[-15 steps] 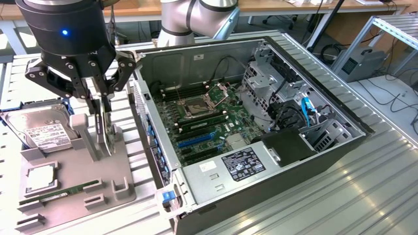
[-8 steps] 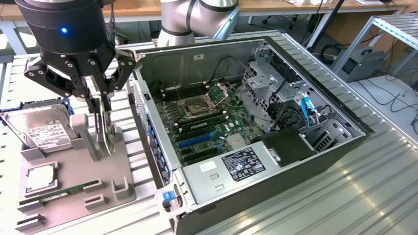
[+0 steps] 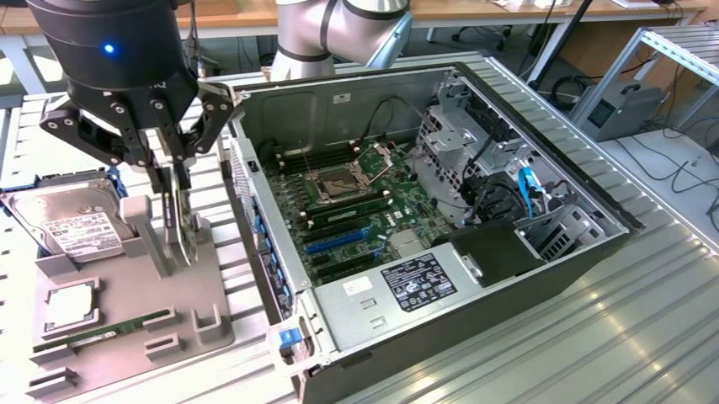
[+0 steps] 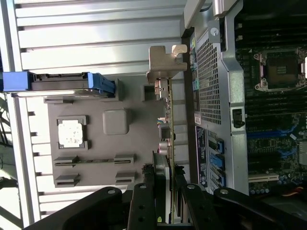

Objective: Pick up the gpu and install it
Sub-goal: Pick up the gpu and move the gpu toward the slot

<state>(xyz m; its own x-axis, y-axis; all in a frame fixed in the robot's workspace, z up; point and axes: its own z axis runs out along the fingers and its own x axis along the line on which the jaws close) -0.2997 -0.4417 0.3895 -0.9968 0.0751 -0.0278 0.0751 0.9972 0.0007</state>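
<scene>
Gpu point(image 4: 169, 120), a thin green circuit card with silver end bracket point(image 4: 163, 62), stands edge-up clamped in the black tool point(image 4: 167, 172), grey plastic tray point(image 4: 139, 139) beneath it; keep it vertical, bracket clear.

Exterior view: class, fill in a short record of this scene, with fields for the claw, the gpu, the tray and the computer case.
Claw: closed on the gpu, over the tray
Gpu: upright, gripped near its top edge, not yet in the case
Tray: grey, also carries a hard drive, a RAM stick and a processor chip
Computer case: open, on its side, to the exterior view's right of the tray
</scene>
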